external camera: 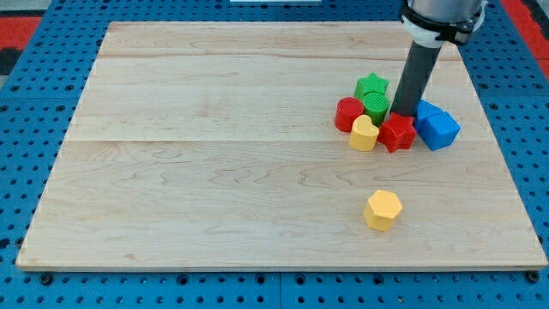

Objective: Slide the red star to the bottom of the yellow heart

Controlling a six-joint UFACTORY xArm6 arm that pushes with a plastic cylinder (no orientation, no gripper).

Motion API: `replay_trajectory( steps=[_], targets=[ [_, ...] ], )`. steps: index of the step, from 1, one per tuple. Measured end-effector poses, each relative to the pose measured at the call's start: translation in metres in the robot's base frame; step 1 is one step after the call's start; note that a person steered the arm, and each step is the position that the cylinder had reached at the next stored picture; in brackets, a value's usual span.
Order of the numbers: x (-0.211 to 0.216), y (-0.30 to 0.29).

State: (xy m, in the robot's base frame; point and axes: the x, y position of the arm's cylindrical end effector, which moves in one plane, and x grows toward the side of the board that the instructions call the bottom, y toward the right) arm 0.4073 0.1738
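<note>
Cluster at board's right. Red star [397, 131] touches yellow heart [364, 134] on heart's right side. Rod tip [401, 114] sits at star's top edge; no pincer here, nothing grasped. Green star [372, 85], green block [376, 106], red cylinder [348, 113], blue blocks [437, 126] crowd around. Star looks light, rigid, likely to spin; push a flat between 2 points.

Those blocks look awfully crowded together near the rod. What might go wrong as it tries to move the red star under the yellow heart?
My tip sits just above the red star, which touches the yellow heart. A push may shove the heart along too. The blue blocks and the green block crowd in close, so they may get dragged. The star could also rotate and slip off my tip.
</note>
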Motion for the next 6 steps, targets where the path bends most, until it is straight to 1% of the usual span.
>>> replay_trajectory(
  steps=[1,2,3,4,5,6],
  targets=[
    [0.001,0.017],
    [0.02,0.021],
    [0.036,0.021],
    [0.042,0.012],
    [0.046,-0.045],
    [0.047,-0.084]
  ],
)
